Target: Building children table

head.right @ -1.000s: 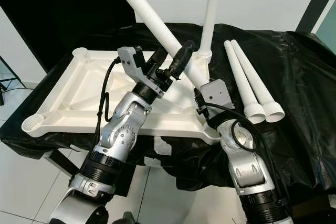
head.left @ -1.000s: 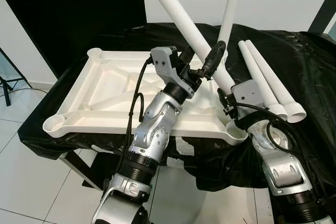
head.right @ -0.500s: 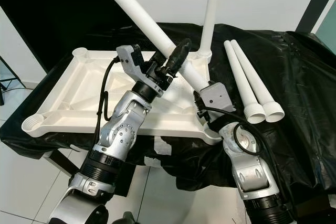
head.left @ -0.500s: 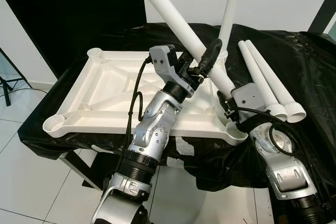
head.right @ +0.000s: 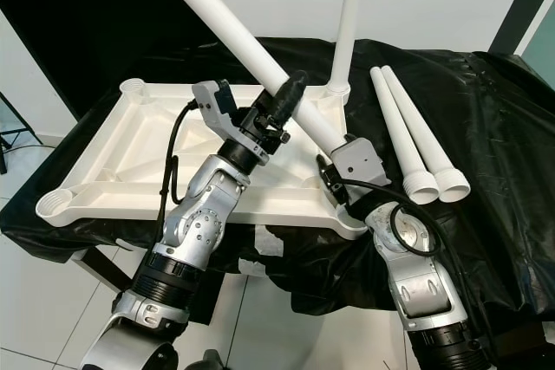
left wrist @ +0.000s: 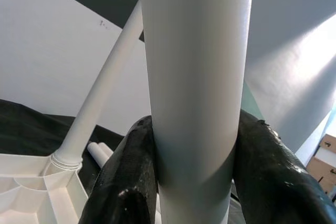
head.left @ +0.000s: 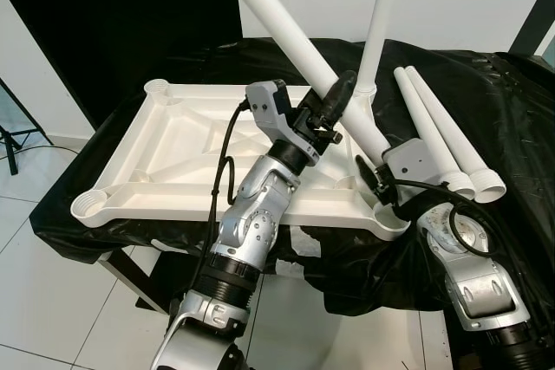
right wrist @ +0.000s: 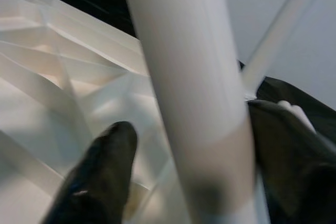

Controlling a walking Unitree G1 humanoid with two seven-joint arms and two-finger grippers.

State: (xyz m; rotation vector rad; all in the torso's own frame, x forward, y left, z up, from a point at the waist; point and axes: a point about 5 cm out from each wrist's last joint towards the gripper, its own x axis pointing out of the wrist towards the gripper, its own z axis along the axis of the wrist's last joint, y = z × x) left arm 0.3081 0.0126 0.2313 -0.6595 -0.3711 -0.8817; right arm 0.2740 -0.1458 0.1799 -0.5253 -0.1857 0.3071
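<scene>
Slanted leg held by my left gripper over the near right corner.

Right gripper (head.left: 375, 181) fingers straddle the slanted leg's (head.left: 299, 41) base, grip unclear; left gripper (left wrist: 194, 182) clamped mid-shaft; upturned tabletop (head.left: 178, 158) on black cloth; upright leg (head.left: 379, 19) socketed beyond; two spare legs (head.left: 442, 132) right.

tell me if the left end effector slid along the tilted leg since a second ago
No: the left end effector stayed about where it was and closed on the tilted leg.
</scene>
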